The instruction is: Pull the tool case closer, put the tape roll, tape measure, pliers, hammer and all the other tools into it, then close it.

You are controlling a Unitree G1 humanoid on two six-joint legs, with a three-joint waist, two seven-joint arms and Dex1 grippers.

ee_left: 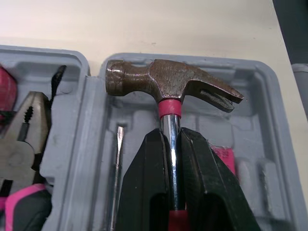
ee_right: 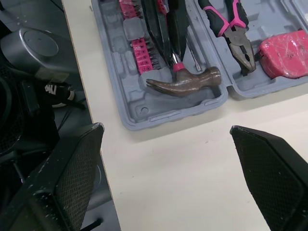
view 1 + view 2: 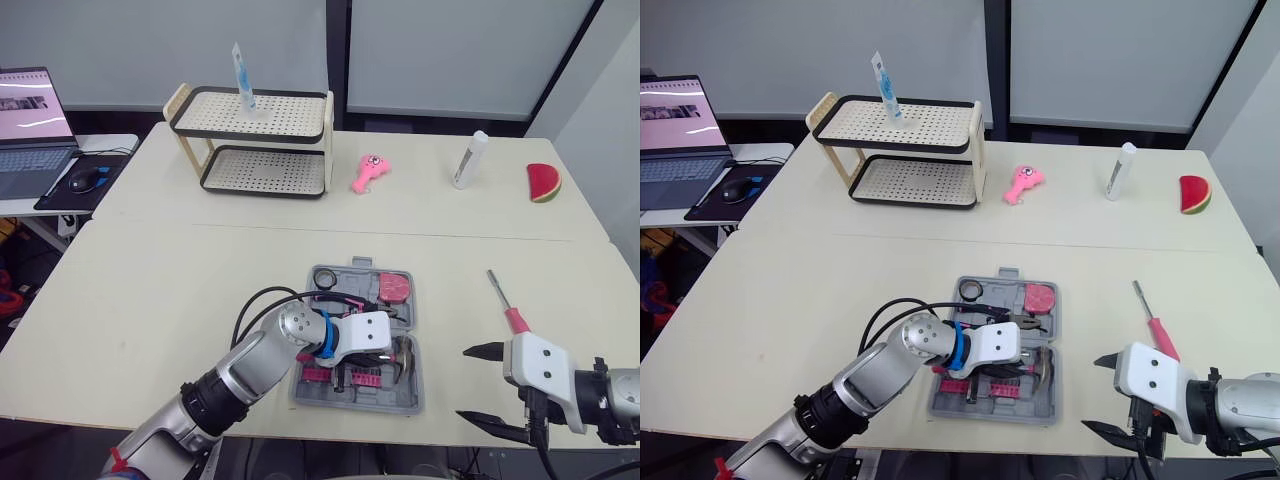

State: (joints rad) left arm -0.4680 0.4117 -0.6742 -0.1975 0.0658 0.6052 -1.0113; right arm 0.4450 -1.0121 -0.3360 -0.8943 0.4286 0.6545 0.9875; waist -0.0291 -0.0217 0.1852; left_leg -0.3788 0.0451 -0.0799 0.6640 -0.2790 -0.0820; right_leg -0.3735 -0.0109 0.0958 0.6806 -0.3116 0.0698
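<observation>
Grey tool case point(image 3: 406, 399) lies open at the near edge of the table point(image 3: 150, 300); the left gripper point(image 1: 172, 138) clamps the hammer point(image 1: 168, 84) inside. Fingers apart, the right gripper point(image 3: 462, 383) hovers right of it, screwdriver point(image 3: 508, 306) just beyond; its wrist view adds pliers point(image 2: 236, 34).

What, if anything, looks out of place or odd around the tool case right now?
The pink-handled screwdriver lies on the table to the right of the tool case, outside it. The hammer, held in the case by the left gripper, has a dull, rusty-looking head.
</observation>
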